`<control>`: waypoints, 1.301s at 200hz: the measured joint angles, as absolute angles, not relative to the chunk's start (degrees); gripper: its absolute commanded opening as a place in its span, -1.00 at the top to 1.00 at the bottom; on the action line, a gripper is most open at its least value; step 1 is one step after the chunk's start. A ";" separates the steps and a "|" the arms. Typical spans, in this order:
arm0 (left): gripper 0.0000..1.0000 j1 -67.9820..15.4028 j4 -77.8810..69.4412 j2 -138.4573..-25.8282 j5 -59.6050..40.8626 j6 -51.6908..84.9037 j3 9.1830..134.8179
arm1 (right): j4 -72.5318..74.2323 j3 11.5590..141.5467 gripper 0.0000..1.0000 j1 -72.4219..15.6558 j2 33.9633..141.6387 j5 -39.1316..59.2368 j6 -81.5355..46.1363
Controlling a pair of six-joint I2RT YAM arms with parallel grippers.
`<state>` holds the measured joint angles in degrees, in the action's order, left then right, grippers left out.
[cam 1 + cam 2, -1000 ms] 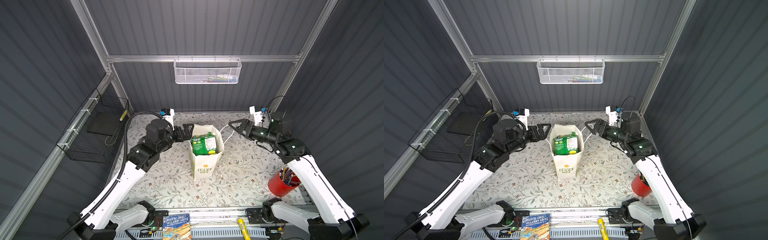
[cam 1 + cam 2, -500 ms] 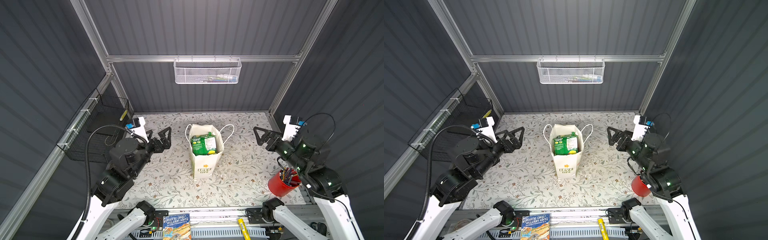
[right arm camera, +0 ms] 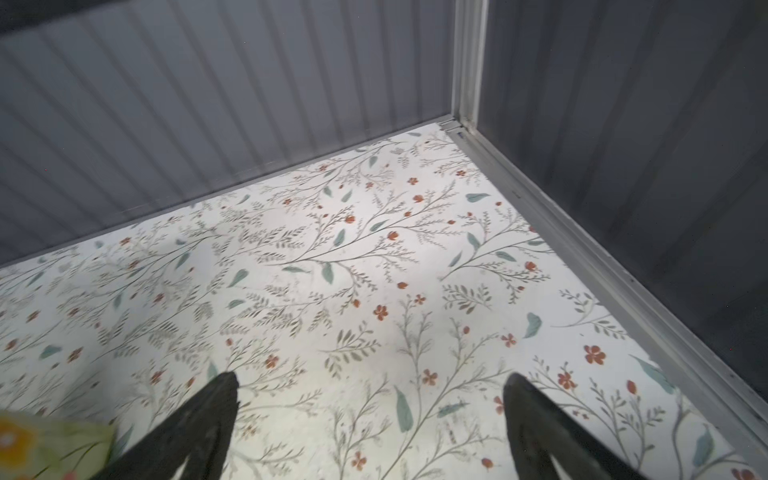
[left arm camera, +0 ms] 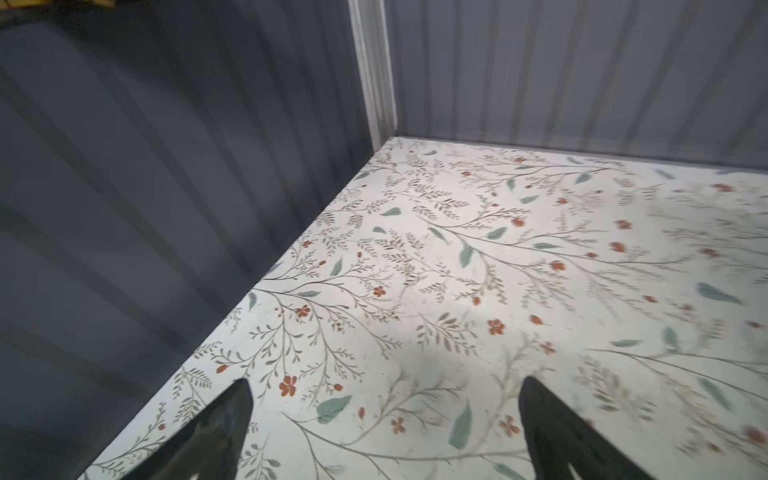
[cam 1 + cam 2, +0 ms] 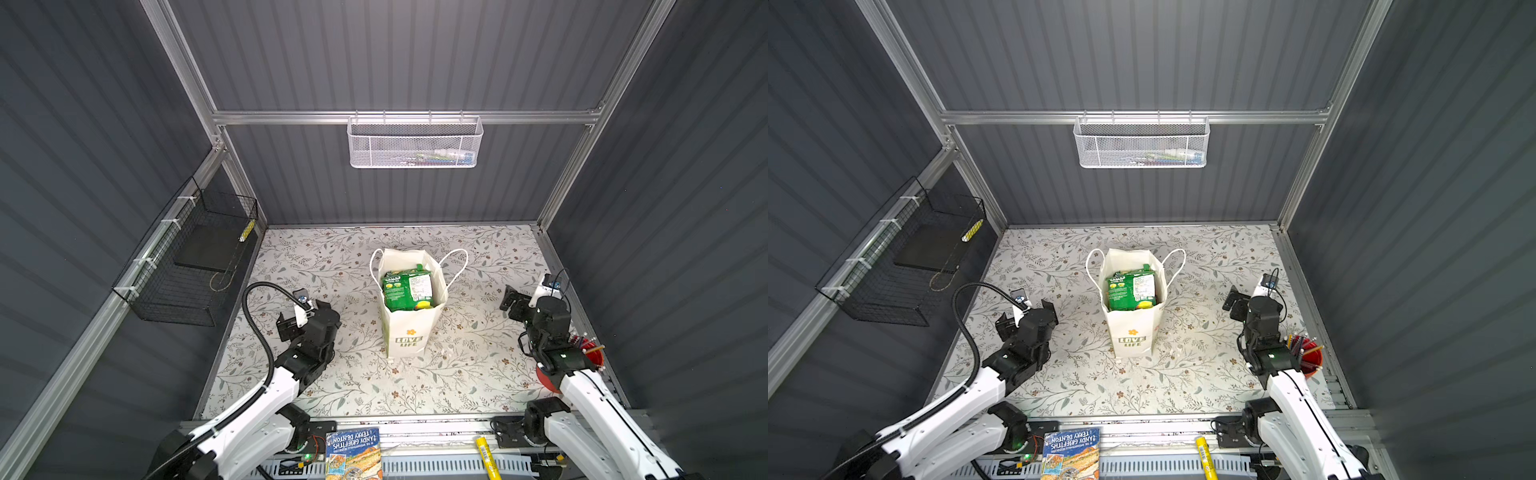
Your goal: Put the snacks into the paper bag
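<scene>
The white paper bag [image 5: 409, 332] [image 5: 1133, 328] stands upright mid-table, printed "LOVE LIFE", its cord handles hanging outward. Green snacks [image 5: 405, 286] [image 5: 1129, 289] fill its open mouth; any other packets are hidden beneath them. My left gripper [image 5: 305, 318] [image 5: 1025, 316] hovers well left of the bag, open and empty. In the left wrist view the left gripper [image 4: 384, 399] shows only floral tabletop between its fingers. My right gripper [image 5: 525, 301] [image 5: 1246, 303] is off to the bag's right, open and empty. In the right wrist view, the right gripper [image 3: 370, 390] frames bare cloth, and the paper bag's [image 3: 50, 449] printed corner shows.
A red pencil cup [image 5: 582, 365] stands close behind the right arm at the table's right edge. A black wire basket [image 5: 191, 266] hangs on the left wall and a white mesh basket [image 5: 415, 143] on the back rail. A book [image 5: 353, 455] and yellow marker [image 5: 486, 455] lie at the front.
Both arms have drawn back from the bag's mouth, outward and toward the front, and come lower. Both grippers stayed open. The bag and its packets have not moved.
</scene>
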<state>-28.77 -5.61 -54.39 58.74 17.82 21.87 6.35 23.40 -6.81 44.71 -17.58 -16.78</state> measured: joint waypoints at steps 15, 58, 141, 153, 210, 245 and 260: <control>-1.00 -24.27 -12.29 -59.66 58.28 16.53 19.66 | 14.50 20.01 -0.98 -4.58 47.79 -18.22 -15.86; -0.99 -18.48 -30.81 -75.85 54.50 9.85 17.47 | 36.47 11.62 -0.98 -1.80 65.12 -19.31 -11.92; -0.99 -15.27 -58.52 -86.59 46.22 -1.87 15.16 | 57.91 13.06 -0.98 -1.50 81.10 -15.75 -3.97; -1.00 -14.39 -58.41 -86.72 44.82 -1.78 15.27 | 60.40 13.08 -0.98 -1.41 83.20 -14.70 -3.14; -0.99 -7.97 -68.66 -94.91 33.23 1.37 13.30 | 61.14 15.57 -0.99 0.58 84.05 -7.20 -1.85; -0.99 -6.66 -63.59 -97.69 27.27 1.65 20.95 | 60.53 16.12 -0.99 1.67 84.05 -4.08 -1.87; -0.99 -5.63 -59.61 -97.97 25.56 2.04 24.47 | 58.87 16.67 -0.98 2.24 84.05 -2.02 -1.91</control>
<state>-5.63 -59.61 -97.97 25.56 2.04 24.47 58.87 16.67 2.24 84.05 -2.02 -1.91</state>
